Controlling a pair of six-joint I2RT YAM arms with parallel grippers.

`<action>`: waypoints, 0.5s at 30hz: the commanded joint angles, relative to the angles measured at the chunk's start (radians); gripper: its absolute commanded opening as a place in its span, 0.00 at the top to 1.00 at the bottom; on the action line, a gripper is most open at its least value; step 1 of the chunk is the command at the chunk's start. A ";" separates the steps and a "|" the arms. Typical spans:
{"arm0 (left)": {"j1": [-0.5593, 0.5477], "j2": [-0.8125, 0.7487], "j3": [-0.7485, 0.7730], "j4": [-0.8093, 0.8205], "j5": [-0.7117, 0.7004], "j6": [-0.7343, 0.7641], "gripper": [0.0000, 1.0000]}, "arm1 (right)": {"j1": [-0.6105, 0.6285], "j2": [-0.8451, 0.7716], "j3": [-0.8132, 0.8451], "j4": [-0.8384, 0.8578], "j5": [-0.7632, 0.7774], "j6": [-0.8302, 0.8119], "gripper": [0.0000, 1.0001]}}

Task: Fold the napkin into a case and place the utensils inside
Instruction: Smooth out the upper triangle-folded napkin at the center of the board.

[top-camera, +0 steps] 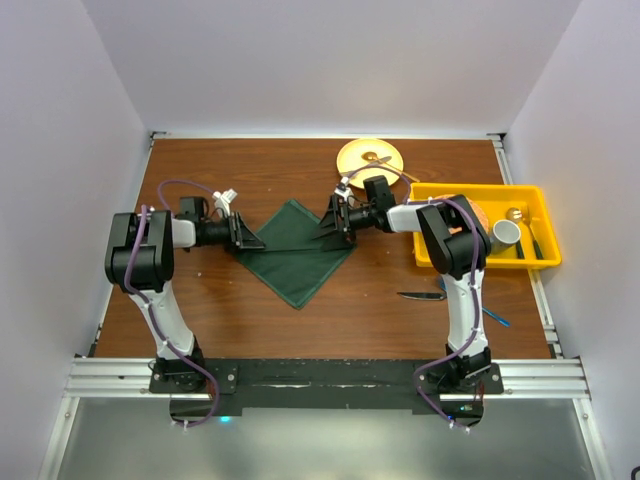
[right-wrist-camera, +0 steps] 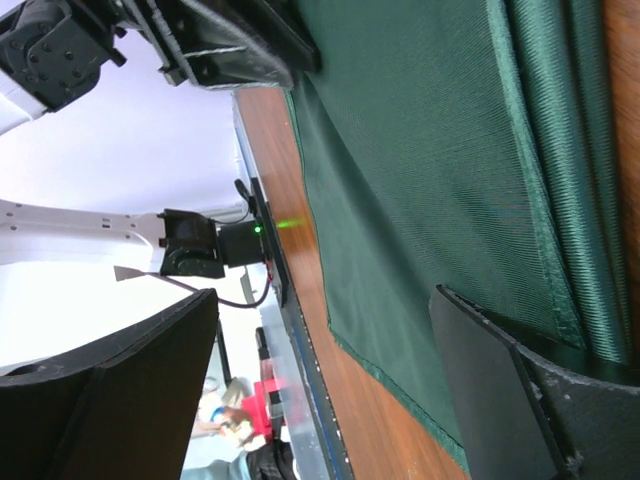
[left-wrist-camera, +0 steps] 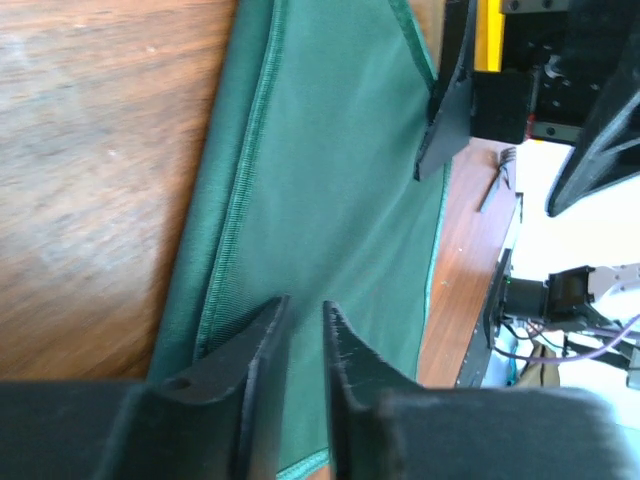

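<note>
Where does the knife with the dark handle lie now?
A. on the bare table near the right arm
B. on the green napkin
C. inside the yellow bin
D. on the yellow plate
A: the knife lies on the table beside the right arm, clear of the napkin.

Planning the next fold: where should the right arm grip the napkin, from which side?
The napkin at its right corner, low from the right: it lies flat as a diamond, so only that hemmed edge can be pinched, beside the open right gripper.

Open tabletop front-left, yellow bin blocking right
</note>
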 commanded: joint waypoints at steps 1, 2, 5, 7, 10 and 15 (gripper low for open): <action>-0.001 -0.079 -0.008 0.045 0.015 0.014 0.67 | -0.009 0.034 0.000 -0.079 0.082 -0.054 0.12; -0.007 -0.121 0.007 0.048 0.038 -0.007 0.66 | -0.009 0.039 0.006 -0.103 0.086 -0.060 0.14; -0.030 -0.177 0.024 0.053 0.061 -0.036 0.64 | -0.009 0.053 0.024 -0.136 0.102 -0.083 0.21; -0.050 -0.189 0.023 0.067 0.062 -0.052 0.64 | -0.009 0.053 0.024 -0.142 0.111 -0.089 0.25; -0.064 -0.166 0.008 0.094 0.059 -0.083 0.64 | -0.009 0.056 0.026 -0.151 0.119 -0.091 0.30; -0.052 -0.074 -0.009 0.125 0.029 -0.107 0.68 | -0.009 0.059 0.033 -0.185 0.134 -0.109 0.36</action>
